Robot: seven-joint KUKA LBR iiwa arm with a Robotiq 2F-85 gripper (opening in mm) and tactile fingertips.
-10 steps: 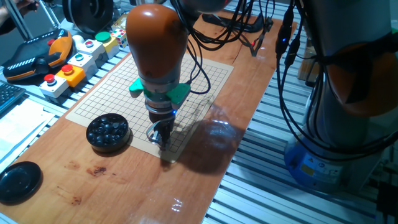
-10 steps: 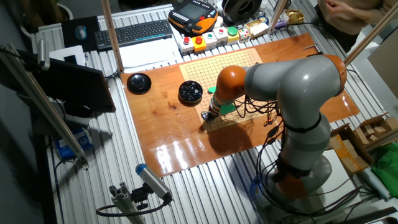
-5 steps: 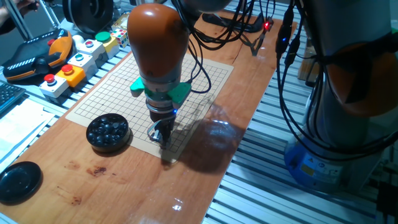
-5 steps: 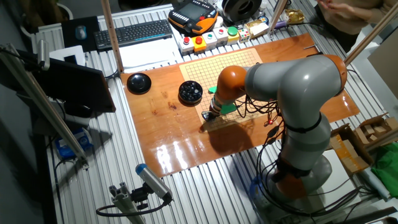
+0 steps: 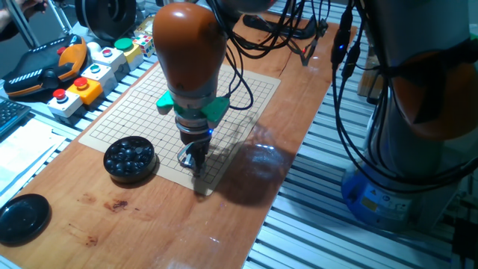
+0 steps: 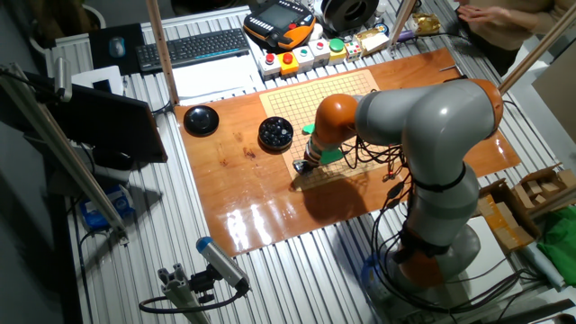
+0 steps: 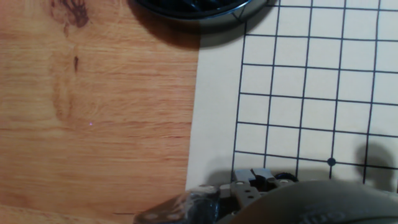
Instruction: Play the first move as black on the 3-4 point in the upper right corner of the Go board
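Note:
The Go board [image 5: 231,93] [image 6: 346,90] [image 7: 311,93] lies on the wooden table. My gripper [image 5: 196,163] [image 6: 304,168] [image 7: 264,182] hangs low over the board's corner nearest the bowl, fingers close together. In the hand view no stone shows at the fingertips, just inside the grid's edge and left of a star dot [image 7: 331,162]. The 3-4 point lies among the unmarked crossings near that dot, and the hand partly covers that area. No stone shows on the visible grid.
A black bowl [image 5: 129,158] [image 6: 275,132] [image 7: 193,6] of several stones stands beside the board corner. Its lid [image 5: 22,218] [image 6: 200,119] lies farther off on the wood. Button boxes [image 5: 82,78] and a teach pendant [image 5: 45,67] line the board's far side. Cables [image 5: 261,45] hang over the board.

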